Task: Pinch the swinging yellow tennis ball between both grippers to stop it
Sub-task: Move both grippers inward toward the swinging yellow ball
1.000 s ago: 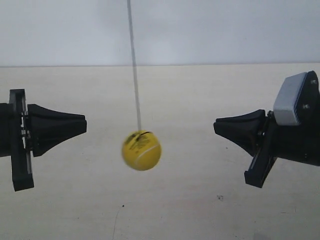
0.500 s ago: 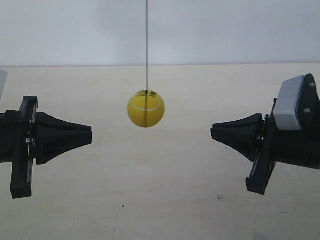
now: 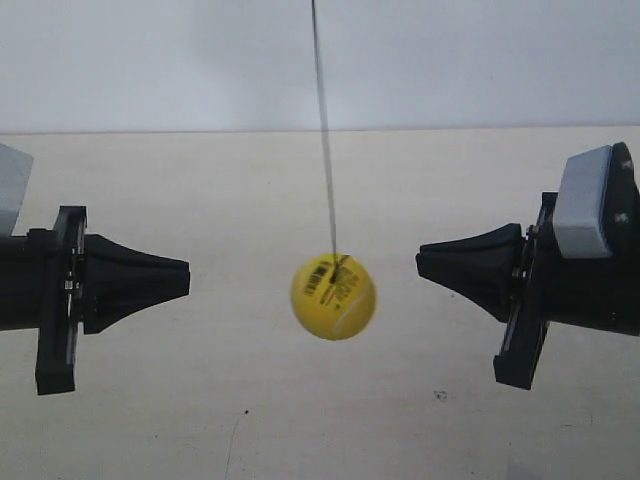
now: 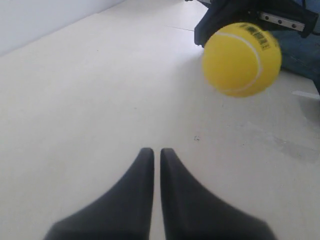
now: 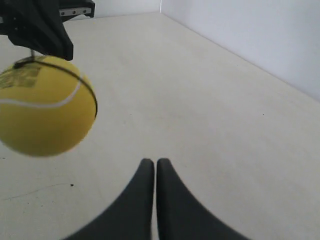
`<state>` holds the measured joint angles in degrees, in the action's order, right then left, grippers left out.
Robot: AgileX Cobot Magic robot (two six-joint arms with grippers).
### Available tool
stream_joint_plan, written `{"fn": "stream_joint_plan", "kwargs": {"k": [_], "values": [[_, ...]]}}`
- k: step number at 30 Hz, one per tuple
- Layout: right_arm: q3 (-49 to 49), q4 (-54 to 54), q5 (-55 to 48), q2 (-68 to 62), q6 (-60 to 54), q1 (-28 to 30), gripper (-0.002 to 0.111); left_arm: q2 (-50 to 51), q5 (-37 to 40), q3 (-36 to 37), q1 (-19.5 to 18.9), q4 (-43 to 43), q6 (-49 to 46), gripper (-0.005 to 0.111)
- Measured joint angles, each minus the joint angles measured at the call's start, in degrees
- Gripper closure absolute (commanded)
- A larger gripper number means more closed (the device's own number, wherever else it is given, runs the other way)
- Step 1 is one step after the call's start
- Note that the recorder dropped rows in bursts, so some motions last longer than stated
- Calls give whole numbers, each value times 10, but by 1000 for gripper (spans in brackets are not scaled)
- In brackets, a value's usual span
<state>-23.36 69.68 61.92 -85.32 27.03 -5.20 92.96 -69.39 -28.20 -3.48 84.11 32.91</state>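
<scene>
The yellow tennis ball (image 3: 333, 297) hangs on a thin dark string (image 3: 323, 130) in the gap between the two black cone tips, touching neither. It shows a barcode sticker and looks blurred. My left gripper (image 3: 186, 280) points at it from the exterior view's left, shut and holding nothing. My right gripper (image 3: 420, 263) faces it from the right, also shut, and is the nearer of the two. In the left wrist view the ball (image 4: 241, 59) floats beyond the gripper (image 4: 156, 150), off to one side. In the right wrist view the ball (image 5: 42, 107) looms large, off the line of the gripper (image 5: 155, 161).
A pale flat tabletop (image 3: 300, 420) lies under everything, with a white wall (image 3: 450, 60) behind. The right arm's dark body (image 4: 225, 20) shows behind the ball in the left wrist view, and the left arm's (image 5: 42, 30) in the right wrist view.
The ball swung from low left, through the centre where it sat higher, to low right of centre. The left gripper advanced toward the middle; the right crept inward slightly.
</scene>
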Motion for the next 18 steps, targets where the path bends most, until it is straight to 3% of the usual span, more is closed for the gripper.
{"fn": "stream_joint_plan", "kwargs": {"k": [11, 18], "values": [[0, 5, 14, 0, 0, 0, 108, 3, 0, -22, 61, 0, -2, 102], [0, 10, 14, 0, 2, 0, 108, 3, 0, -22, 68, 0, -2, 102]]}}
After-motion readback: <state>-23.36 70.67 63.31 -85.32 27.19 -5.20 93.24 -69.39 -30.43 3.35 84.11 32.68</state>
